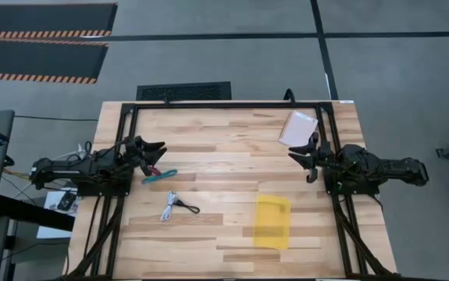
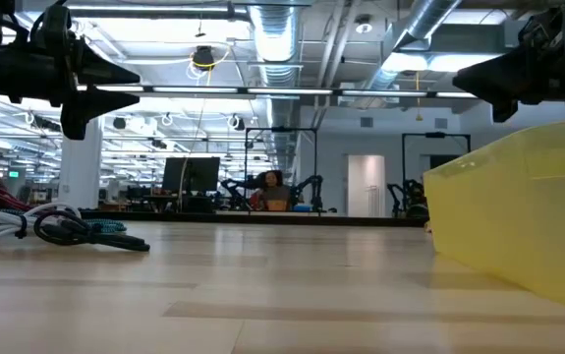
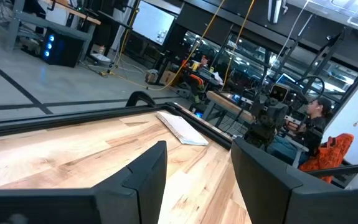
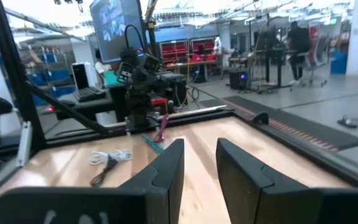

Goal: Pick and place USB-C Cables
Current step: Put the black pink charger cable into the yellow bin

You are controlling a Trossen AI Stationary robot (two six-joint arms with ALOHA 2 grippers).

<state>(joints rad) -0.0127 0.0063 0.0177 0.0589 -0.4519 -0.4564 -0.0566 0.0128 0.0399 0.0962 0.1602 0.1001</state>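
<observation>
Left gripper (image 1: pixel 158 148) raised over the table's (image 1: pixel 224 148) left side, fingers (image 3: pixel 144 177) parted by a narrow gap, holding nothing. Just beside those fingertips: red cable (image 1: pixel 151 169) and teal cable (image 1: pixel 160 176), touching each other. Farther out from them, toward the table's front: white cable (image 1: pixel 169 207) and black cable (image 1: pixel 187 206), lying side by side, touching.

Right gripper (image 1: pixel 301 155) raised at the table's right side, fingers (image 4: pixel 166 171) slightly apart, empty. Pale pink packet (image 1: pixel 297 128) just behind those fingers. Yellow tray (image 1: pixel 272 222) in front of them, well apart from all 4 cables.
</observation>
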